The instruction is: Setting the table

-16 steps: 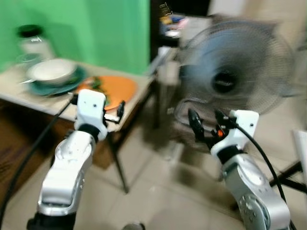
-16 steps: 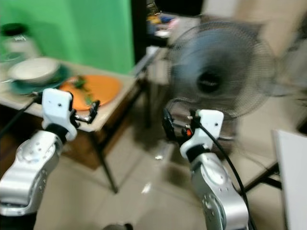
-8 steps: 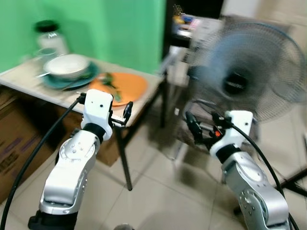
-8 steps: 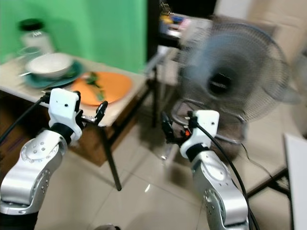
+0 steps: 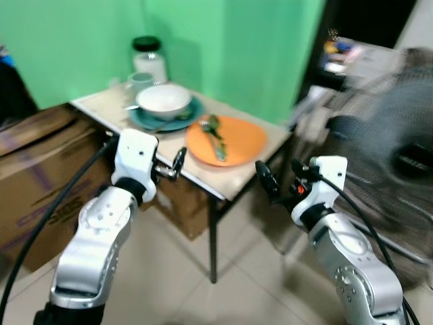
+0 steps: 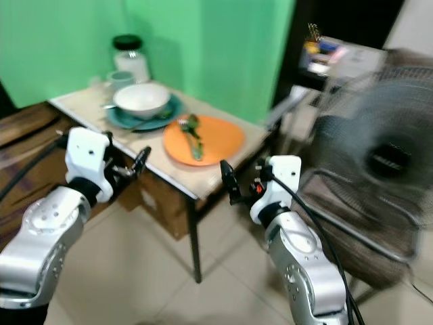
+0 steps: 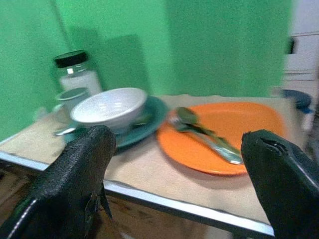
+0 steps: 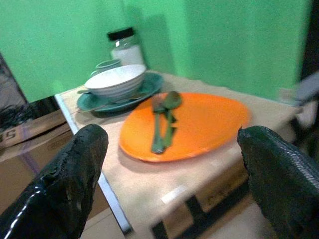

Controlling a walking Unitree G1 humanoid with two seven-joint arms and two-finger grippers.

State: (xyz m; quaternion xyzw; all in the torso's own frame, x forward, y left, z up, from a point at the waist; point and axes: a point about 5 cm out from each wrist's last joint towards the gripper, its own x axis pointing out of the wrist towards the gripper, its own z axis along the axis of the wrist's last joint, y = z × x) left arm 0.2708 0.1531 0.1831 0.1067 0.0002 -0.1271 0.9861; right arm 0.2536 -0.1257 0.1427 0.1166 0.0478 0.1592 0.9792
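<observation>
From the left eye, you've got the small table (image 5: 203, 179) ahead with everything on it: an orange plate (image 5: 240, 141) near the front corner, a green fork and spoon (image 5: 212, 128) lying across it, and behind that a white bowl (image 5: 163, 101) sitting on a teal plate (image 5: 177, 122). A cup (image 5: 140, 80) and a black-lidded jar (image 5: 148, 59) stand at the back against the green wall (image 5: 223, 47). Your left gripper (image 5: 177, 162) hangs just short of the table edge, the right gripper (image 5: 279, 181) off the front corner, both empty.

The right eye gives you the same spread, plus a cardboard box (image 6: 24, 139) tucked beside the table, a pedestal fan (image 6: 379, 169) blurred on your right, and a tiled floor (image 6: 216, 284) below.

Left wrist: fingers (image 7: 75, 184) spread wide, nothing between them, and the bowl and both plates sit framed in the gap.

Right wrist: fingers (image 8: 67, 184) also wide apart, looking straight at the orange plate and cutlery.

Handling, as I'd judge it: the plates and bowl look rigid, glazed, slippery and breakable, so take them by the rim. The cutlery looks light and thin; pinch it mid-handle, since it may slide on the plate.
</observation>
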